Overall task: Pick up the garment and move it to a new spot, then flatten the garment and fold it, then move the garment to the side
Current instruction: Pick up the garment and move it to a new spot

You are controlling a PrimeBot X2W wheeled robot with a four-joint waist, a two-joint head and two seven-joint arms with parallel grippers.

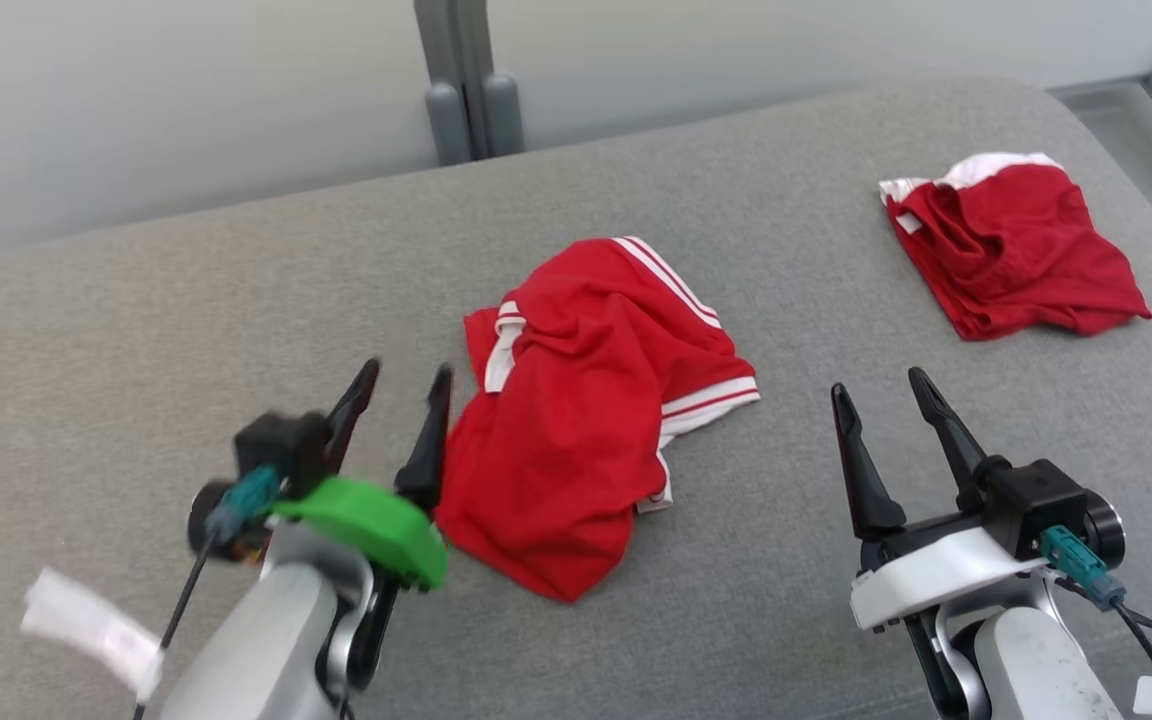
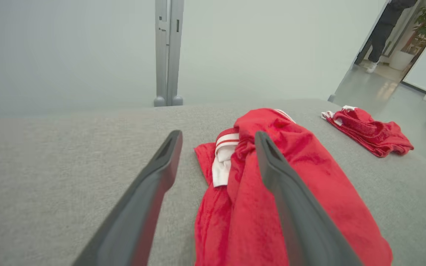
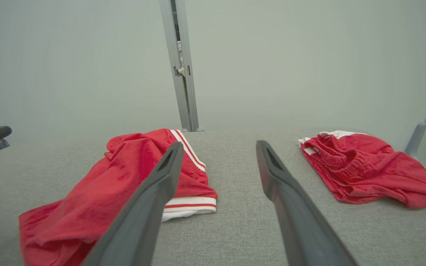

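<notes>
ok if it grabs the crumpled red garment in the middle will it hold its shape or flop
Probably flops: the red garment lies in soft folds and creases, so it would likely hang limp from one pinch. It looks thin, so probably light. Pushed, it may bunch rather than slide on the grey fabric surface.
</notes>
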